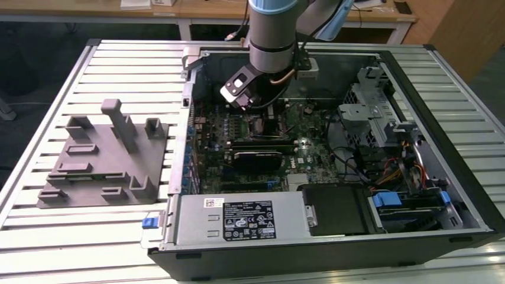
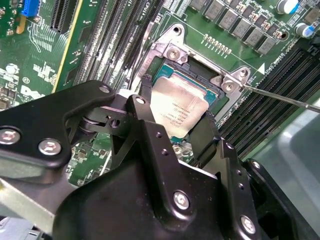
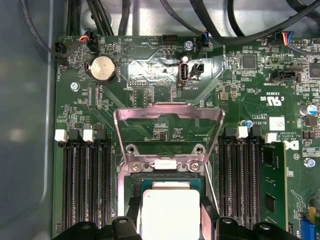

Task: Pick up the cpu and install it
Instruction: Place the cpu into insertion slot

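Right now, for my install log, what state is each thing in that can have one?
claw: shut on the cpu.
cpu: held at the socket, seating unclear.
load plate: flipped open.
computer case: lying flat, side open.
coin battery: seated in its holder.

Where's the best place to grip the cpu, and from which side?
By two opposite side edges, coming from straight above its top face. The cpu is thin and flat, silvery top up, at the open socket frame, so only its edges offer purchase. The gripper flanks it that way.
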You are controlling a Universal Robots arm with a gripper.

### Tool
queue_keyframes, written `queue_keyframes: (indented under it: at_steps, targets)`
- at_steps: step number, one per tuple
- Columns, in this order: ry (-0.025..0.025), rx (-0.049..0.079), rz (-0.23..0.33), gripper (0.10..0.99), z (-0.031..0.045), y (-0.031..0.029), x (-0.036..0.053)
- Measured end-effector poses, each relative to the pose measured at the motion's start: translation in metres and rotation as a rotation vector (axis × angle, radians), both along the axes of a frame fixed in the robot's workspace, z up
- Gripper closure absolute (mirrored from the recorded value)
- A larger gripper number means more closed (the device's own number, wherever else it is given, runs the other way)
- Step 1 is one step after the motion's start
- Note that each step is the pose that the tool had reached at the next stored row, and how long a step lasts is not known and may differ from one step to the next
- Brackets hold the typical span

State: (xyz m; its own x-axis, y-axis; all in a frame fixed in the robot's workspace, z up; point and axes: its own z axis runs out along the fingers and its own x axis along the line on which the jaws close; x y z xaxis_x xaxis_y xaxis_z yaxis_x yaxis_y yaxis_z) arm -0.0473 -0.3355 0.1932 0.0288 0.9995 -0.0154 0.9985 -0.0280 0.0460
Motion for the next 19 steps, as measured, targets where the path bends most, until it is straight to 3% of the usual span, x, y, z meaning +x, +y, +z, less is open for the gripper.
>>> queue_keyframes:
  at_steps: [19]
  targets:
    - [0.0,0.001,0.007,0.541,-0.0032,0.0008,0.0]
